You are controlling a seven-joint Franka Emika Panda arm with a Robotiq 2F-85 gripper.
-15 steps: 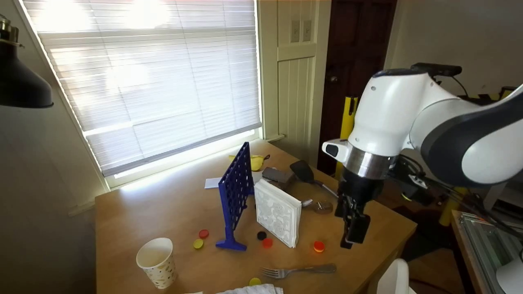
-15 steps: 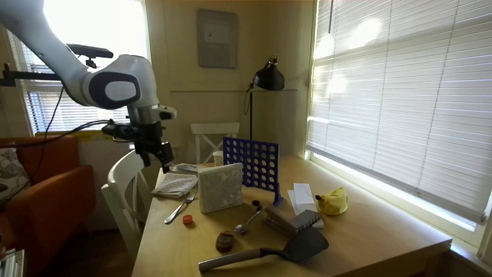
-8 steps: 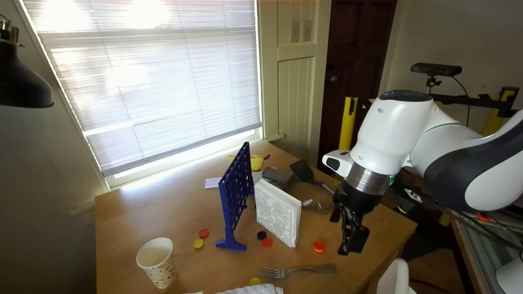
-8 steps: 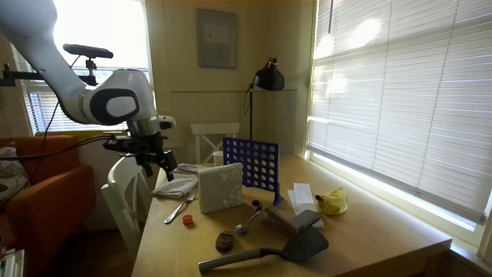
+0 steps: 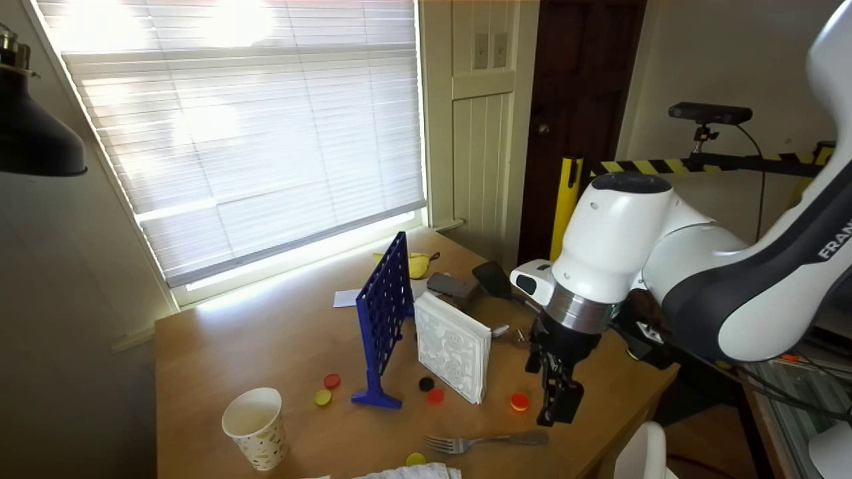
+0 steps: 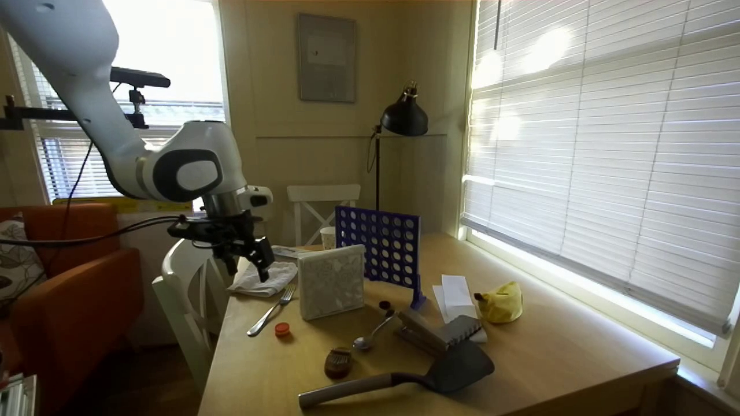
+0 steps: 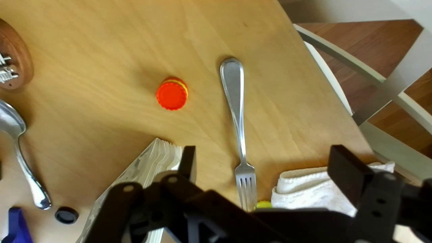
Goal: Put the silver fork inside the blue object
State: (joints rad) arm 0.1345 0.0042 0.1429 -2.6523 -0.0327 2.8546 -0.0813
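Note:
The silver fork [image 7: 237, 101] lies flat on the table, its tines partly hidden behind the gripper body in the wrist view. It also shows in both exterior views [image 5: 459, 446] [image 6: 262, 325]. The blue object [image 5: 370, 332] is an upright grid panel on a foot. It also stands behind the white box in an exterior view [image 6: 378, 245], and only a bit of its foot [image 7: 18, 226] shows in the wrist view. My gripper [image 7: 265, 160] is open and empty, above the table near the fork. The fork's neck and tines appear between the fingers. In both exterior views the gripper [image 5: 544, 399] [image 6: 248, 274] is apart from the fork.
A white box [image 5: 452, 346] stands between fork and grid. A red-orange cap [image 7: 172, 94] lies beside the fork handle. A white cloth [image 7: 310, 192] lies by the tines. A spoon [image 6: 373, 335], a spatula [image 6: 462, 367], a cup [image 5: 256, 429] and a chair [image 6: 191, 289] are near.
My gripper has come down toward the table. In the last half second it also moved sideways, nearer the fork and white box. The fork, grid and other things have not moved.

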